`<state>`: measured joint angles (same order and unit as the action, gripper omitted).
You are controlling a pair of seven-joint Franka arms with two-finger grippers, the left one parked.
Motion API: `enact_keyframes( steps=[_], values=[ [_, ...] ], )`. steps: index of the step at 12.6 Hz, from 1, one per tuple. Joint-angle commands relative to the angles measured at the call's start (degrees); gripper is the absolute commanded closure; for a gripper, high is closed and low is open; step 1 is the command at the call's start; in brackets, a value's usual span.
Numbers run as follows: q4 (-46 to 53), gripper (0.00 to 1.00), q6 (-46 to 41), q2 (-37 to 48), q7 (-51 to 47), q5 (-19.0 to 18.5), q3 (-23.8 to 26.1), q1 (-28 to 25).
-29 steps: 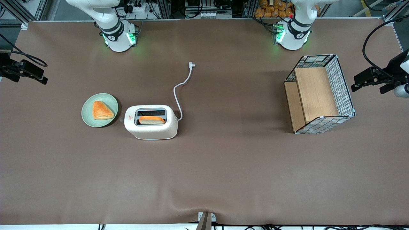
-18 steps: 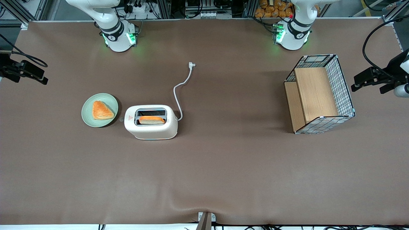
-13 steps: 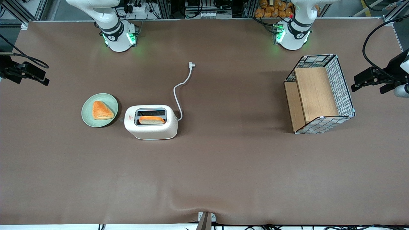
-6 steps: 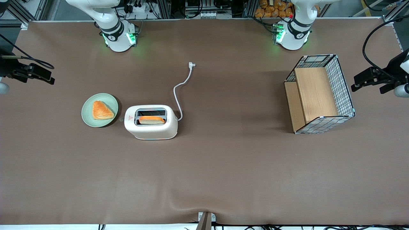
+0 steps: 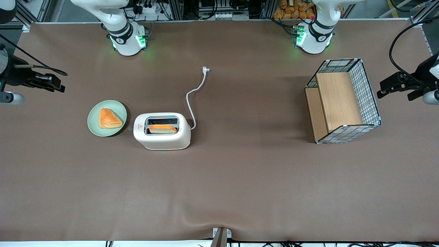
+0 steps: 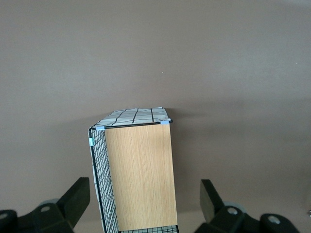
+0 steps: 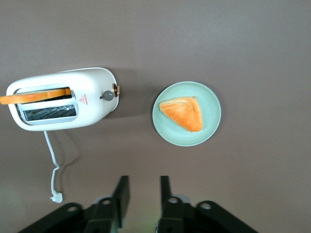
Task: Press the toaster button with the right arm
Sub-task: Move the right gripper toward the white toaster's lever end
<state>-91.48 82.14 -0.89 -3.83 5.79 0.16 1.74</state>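
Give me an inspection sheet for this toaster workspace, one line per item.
Surface: brown table cover, slightly rippled at the edge nearest the front camera.
Job's things: toaster upright, one bread slice in the slot nearer the front camera; toaster button on its short end, facing the plate, untouched.
Clutter: green plate with a triangular pastry; wire basket with wooden panels toward the parked arm's end.
Grippers: right arm's claw partly closed and closing, above the table, well short of the toaster.
Cables: white cord with its plug loose on the table.
Surroundings: frame, cabling and equipment along the table's edge by the arm bases.
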Motion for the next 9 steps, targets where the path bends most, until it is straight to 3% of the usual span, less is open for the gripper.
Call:
enact_keyframes(
  steps=[1, 5, 9],
  values=[
    [-3.25, 1.0, -0.22, 0.36, 0.66, 2.46, 0.1, 0.28],
    [-7.82, 1.0, 0.47, 0.36, 0.4, 6.68, 0.01, 0.02],
    [-11.17, 1.0, 6.36, -0.07, 0.49, 7.04, 0.1, -0.16]
  ],
)
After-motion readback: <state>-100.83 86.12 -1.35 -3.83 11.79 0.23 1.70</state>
